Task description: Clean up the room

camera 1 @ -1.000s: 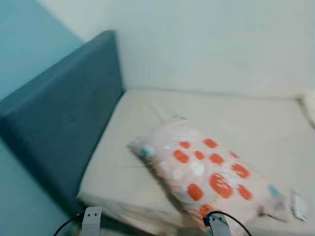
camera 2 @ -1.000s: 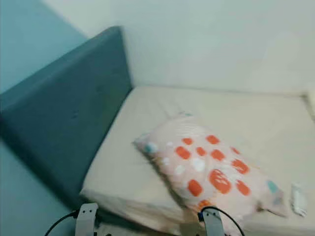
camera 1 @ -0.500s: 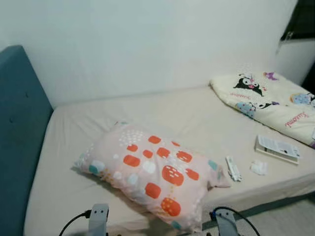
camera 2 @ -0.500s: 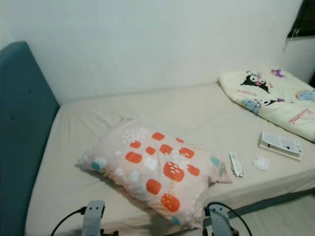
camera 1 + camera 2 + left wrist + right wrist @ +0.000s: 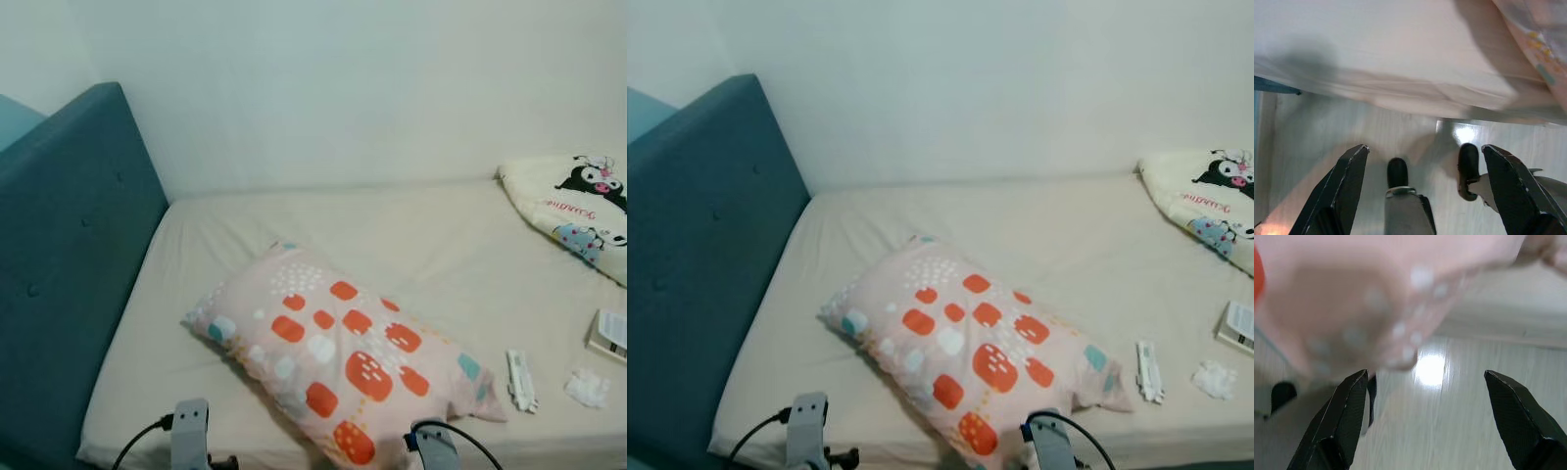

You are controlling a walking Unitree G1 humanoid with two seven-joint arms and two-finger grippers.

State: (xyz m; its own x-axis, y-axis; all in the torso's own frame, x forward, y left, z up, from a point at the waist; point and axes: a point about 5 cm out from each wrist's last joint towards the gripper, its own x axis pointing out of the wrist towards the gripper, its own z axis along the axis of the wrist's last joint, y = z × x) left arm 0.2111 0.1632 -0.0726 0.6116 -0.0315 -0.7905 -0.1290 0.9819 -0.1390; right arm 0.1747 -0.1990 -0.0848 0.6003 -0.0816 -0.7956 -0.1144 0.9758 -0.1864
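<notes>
A pink pillow [image 5: 338, 357] with orange and white spots lies askew on the beige bed sheet [image 5: 411, 235], near the front edge. To its right lie a small white strip-shaped item [image 5: 520, 380], a crumpled tissue [image 5: 587, 388] and a booklet [image 5: 610, 335] at the frame edge. A folded cartoon-print blanket [image 5: 578, 206] rests at the far right. My left gripper [image 5: 1425, 148] hangs open over the pale floor beside the mattress edge [image 5: 1400, 88]. My right gripper [image 5: 1425, 376] hangs open too, just below the pillow's overhanging corner [image 5: 1376, 293].
A tall blue padded headboard [image 5: 69, 264] bounds the bed on the left and a white wall [image 5: 343, 88] runs behind it. Both arms' wrists [image 5: 189, 436] sit at the bottom of the eye views. Glossy floor [image 5: 1449, 431] lies below the grippers.
The camera swung right from the headboard toward the blanket, then partly back left. The pillow and the small items on the bed have not moved.
</notes>
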